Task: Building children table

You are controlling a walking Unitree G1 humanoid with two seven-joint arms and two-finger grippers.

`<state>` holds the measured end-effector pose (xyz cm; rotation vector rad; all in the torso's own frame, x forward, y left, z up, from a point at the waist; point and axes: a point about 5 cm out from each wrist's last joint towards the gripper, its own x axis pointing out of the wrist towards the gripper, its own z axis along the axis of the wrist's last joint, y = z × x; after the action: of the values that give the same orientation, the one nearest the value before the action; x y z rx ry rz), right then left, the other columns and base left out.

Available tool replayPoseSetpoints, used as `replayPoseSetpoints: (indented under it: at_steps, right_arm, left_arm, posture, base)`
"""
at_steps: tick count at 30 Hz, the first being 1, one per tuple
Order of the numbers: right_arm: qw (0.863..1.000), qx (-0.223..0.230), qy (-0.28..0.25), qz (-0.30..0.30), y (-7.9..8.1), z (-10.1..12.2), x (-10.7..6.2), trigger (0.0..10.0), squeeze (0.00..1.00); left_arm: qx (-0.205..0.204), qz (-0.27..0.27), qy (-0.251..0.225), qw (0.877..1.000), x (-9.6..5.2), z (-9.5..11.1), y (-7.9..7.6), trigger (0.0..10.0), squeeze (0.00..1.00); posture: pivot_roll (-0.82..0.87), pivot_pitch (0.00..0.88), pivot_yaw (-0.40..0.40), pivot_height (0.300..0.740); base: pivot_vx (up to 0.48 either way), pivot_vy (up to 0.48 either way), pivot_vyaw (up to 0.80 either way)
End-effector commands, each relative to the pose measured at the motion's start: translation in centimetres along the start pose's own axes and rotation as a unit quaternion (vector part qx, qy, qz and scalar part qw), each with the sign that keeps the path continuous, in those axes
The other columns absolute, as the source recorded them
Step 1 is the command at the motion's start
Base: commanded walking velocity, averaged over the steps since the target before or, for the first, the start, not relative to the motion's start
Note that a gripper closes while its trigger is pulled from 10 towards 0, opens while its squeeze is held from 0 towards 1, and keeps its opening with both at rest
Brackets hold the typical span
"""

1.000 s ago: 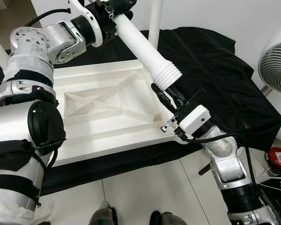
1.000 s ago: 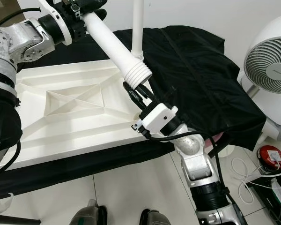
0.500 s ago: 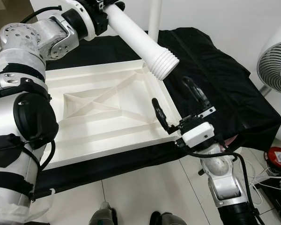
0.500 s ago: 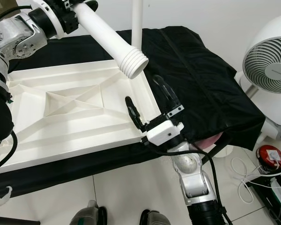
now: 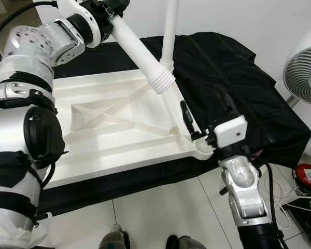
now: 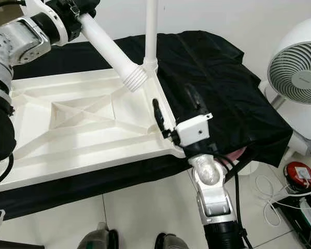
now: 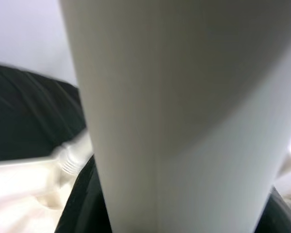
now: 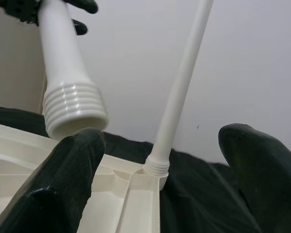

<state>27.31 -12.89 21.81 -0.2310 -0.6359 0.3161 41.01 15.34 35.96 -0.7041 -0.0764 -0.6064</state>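
The white tabletop (image 5: 119, 129) lies upside down on a black cloth. One white leg (image 5: 170, 31) stands upright in its far right corner socket. My left gripper (image 5: 112, 7) is shut on the top of a second white leg (image 5: 137, 46), held at a slant. That leg's ribbed end (image 5: 162, 82) hangs just over the tabletop beside the upright leg. My right gripper (image 5: 203, 108) is open and straddles the tabletop's right rim near the front corner, one finger (image 5: 185, 114) inside and the other over the cloth. The upright leg (image 8: 182, 87) appears between its fingers.
A white fan (image 5: 306, 62) stands at the right, past the cloth's edge. A red object (image 5: 307, 175) and cables lie on the tiled floor at lower right. My feet (image 5: 116, 241) are on the tiles just in front of the cloth-covered surface (image 5: 238, 67).
My right gripper opened, left the held leg's ribbed end and moved to the tabletop's right rim. My left gripper swung the ribbed end back towards the far right corner.
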Motion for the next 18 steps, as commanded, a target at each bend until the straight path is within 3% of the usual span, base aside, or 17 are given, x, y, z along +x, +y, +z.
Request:
replayPoseSetpoints:
  at_steps: [1,4,6,10,18]
  right_arm:
    - [0.999,0.037,0.031,0.0,-0.2,-0.5,0.5,10.0,0.0]
    - [0.998,0.043,0.044,-0.001,-0.4,-0.9,0.9,10.0,0.0]
    - [0.996,0.052,0.072,0.009,-0.6,-1.4,1.7,10.0,0.0]
    - [0.993,0.041,0.106,0.041,-1.2,-2.0,2.9,10.0,0.0]
    - [0.987,0.054,0.123,0.087,-1.7,-2.0,4.5,10.0,0.0]
  left_arm:
    - [0.044,-0.162,-0.012,0.986,0.0,-0.2,-1.7,10.0,0.0]
    - [0.064,-0.156,-0.014,0.986,0.2,-0.5,-1.7,10.0,0.0]
    - [0.109,-0.151,-0.021,0.982,0.5,-0.8,-1.9,10.0,0.0]
    - [0.145,-0.157,-0.028,0.977,0.8,-1.5,-2.3,10.0,0.0]
    - [0.184,-0.172,-0.021,0.968,1.3,-2.9,-3.2,10.0,0.0]
  posture:
    - [-0.05,0.015,0.022,0.74]
    - [-0.05,0.002,0.018,0.74]
    - [-0.06,0.0,0.016,0.74]
    - [-0.06,0.0,0.017,0.74]
    - [-0.05,0.0,0.017,0.74]
  base:
    - [0.0,0.0,0.0]
    - [0.0,0.0,0.0]
    - [0.0,0.0,0.0]
    - [0.0,0.0,0.0]
    - [0.0,0.0,0.0]
